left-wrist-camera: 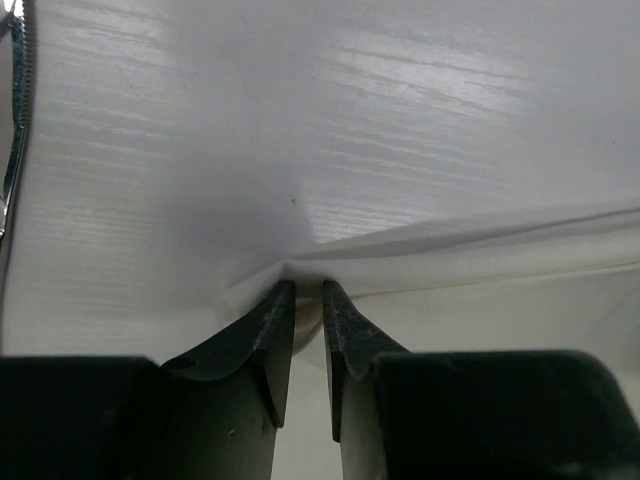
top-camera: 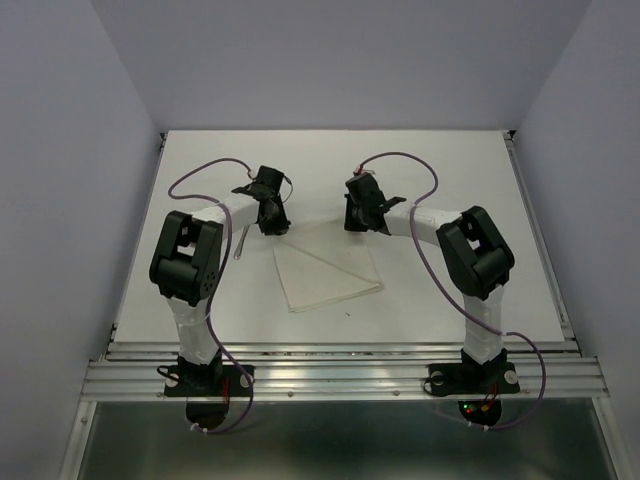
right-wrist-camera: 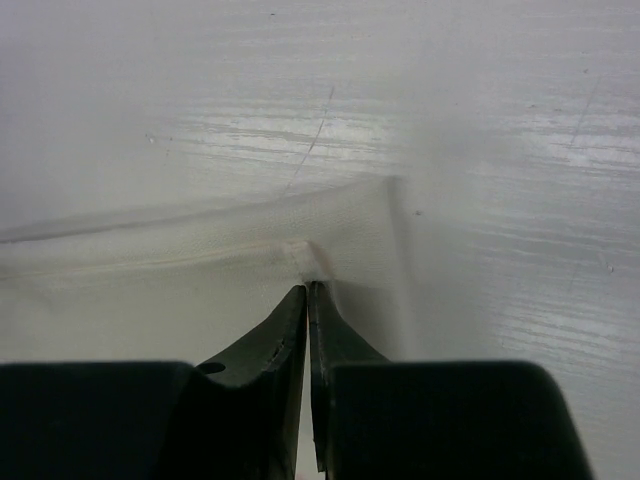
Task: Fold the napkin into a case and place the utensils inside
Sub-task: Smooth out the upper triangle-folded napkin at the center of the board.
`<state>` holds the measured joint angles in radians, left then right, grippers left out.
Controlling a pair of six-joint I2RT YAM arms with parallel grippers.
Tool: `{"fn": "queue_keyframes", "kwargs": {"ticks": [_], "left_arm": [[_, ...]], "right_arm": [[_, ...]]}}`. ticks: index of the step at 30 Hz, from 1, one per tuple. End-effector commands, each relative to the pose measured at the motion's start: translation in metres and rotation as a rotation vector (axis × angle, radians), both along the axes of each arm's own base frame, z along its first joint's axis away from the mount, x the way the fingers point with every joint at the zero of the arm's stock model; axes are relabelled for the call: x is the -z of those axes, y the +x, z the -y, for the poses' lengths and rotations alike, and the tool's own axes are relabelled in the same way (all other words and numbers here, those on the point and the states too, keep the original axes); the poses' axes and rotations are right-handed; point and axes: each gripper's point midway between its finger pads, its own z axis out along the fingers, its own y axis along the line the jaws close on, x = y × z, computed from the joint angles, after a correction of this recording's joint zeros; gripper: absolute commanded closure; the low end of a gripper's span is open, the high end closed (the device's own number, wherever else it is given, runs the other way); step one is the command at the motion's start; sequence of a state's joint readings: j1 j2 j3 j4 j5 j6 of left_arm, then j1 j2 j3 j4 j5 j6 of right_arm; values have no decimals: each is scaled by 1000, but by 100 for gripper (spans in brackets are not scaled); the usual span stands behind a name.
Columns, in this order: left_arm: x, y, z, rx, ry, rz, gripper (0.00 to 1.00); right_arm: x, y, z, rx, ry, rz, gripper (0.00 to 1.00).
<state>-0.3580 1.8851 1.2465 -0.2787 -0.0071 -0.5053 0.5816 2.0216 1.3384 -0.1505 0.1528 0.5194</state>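
Two pincers are each at a far corner of the napkin. The left pincer (left-wrist-camera: 308, 292) has its jaws still part open around a small bunch of cloth at the tips, with a slit of white showing between them. The right pincer (right-wrist-camera: 309, 288) has its jaws pressed together on a puckered corner.

Seen from overhead, the left pincer (top-camera: 270, 214) sits at the 11 o'clock corner of the napkin (top-camera: 330, 268) and the right pincer (top-camera: 364, 214) at the 1 o'clock corner. The far edge runs between them, and the near part lies flat on the table (top-camera: 450, 180).

Gripping both corners at once would probably serve to carry that edge toward 6 o'clock evenly, which would give a straight crease for the case. One corner alone would likely drag the thin sheet askew. The right pincer's hold is right at the tips, so the cloth could slip if the arms pull apart.

One slim utensil (top-camera: 240, 243) lies at 9 o'clock of the napkin, just beside the left arm and apart from the sheet. I cannot make out any other pieces.

Toward 6 o'clock, white tabletop shows between the napkin's near edge and the arms' bases, which looks like room enough for the fold. At 12 and 3 o'clock the table also runs on well past the sheet before its rim.
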Motion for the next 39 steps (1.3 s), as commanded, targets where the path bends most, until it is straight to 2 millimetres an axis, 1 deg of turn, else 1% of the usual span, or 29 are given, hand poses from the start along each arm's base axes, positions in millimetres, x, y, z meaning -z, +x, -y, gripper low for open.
{"fn": "queue_keyframes", "kwargs": {"ticks": [1, 5, 7, 8, 9, 10, 11, 12, 13, 14, 15, 16, 17, 18, 19, 20, 21, 22, 24, 25, 26, 28, 29, 32, 33, 35, 36, 38, 39], "left_arm": [[0, 2, -1, 1, -8, 20, 70], [-9, 6, -3, -6, 5, 34, 71], [-20, 9, -8, -17, 21, 62, 71], [-28, 10, -9, -19, 24, 80, 71], [-28, 10, -11, -21, 29, 78, 71], [-36, 10, -12, -23, 27, 92, 71], [-40, 10, -14, -27, 30, 96, 71], [-42, 9, -14, -28, 31, 96, 71], [-47, 7, -16, -35, 30, 104, 70], [-55, 6, -16, -37, 23, 120, 70], [-57, 5, -16, -39, 18, 123, 70], [-59, 3, -16, -43, 14, 127, 70], [-58, 0, -18, -46, 15, 123, 70], [-64, -2, -17, -49, 4, 134, 70], [-64, -4, -17, -49, -2, 132, 70], [-61, -9, -15, -41, -13, 122, 70], [-61, -12, -15, -40, -21, 119, 70], [-62, -15, -13, -32, -30, 122, 70], [-57, -22, -7, -7, -47, 109, 70], [-55, -24, -6, 6, -49, 105, 70], [-52, -28, 2, 37, -78, 88, 71], [-46, -30, 7, 56, -84, 83, 71], [-43, -32, 7, 60, -85, 73, 71], [-34, -31, 6, 63, -69, 55, 72], [-34, -29, 6, 60, -62, 58, 72], [-31, -24, 5, 57, -50, 57, 72], [-28, -23, 6, 56, -46, 51, 72], [-28, -18, 6, 49, -42, 56, 72], [-25, -18, 6, 47, -40, 48, 73]], "right_arm": [[-5, 4, 2, -6, 0, 18, 90], [-14, 5, 3, -8, 0, 38, 89], [-22, 6, 3, -8, 2, 54, 89], [-30, 5, 4, -8, 11, 67, 89], [-29, 5, 4, -8, 10, 66, 89], [-38, 5, 4, -6, 19, 80, 89], [-41, 4, 5, -6, 20, 85, 89], [-45, 3, 7, -2, 23, 92, 89], [-58, 2, 7, -1, 34, 115, 88], [-59, -1, 11, 5, 31, 116, 89], [-63, -2, 13, 8, 31, 123, 88], [-74, -4, 14, 8, 43, 141, 87], [-77, -7, 16, 10, 45, 145, 87], [-80, -10, 18, 12, 49, 148, 87], [-75, -16, 21, 13, 45, 136, 87], [-82, -20, 23, 14, 55, 146, 87], [-82, -25, 23, 5, 65, 137, 87], [-73, -33, 26, 1, 64, 114, 87], [-75, -43, 26, -15, 87, 103, 87], [-74, -47, 26, -16, 95, 93, 87], [-67, -54, 29, -17, 92, 74, 87], [-66, -62, 30, -26, 108, 59, 87], [-57, -70, 33, -28, 100, 32, 87], [-49, -86, 35, -49, 114, -13, 88], [-39, -96, 37, -58, 112, -43, 89], [-36, -105, 42, -58, 113, -56, 89], [-29, -112, 46, -57, 103, -77, 89], [-26, -118, 50, -56, 99, -87, 89], [-22, -123, 52, -54, 95, -100, 89]]}}
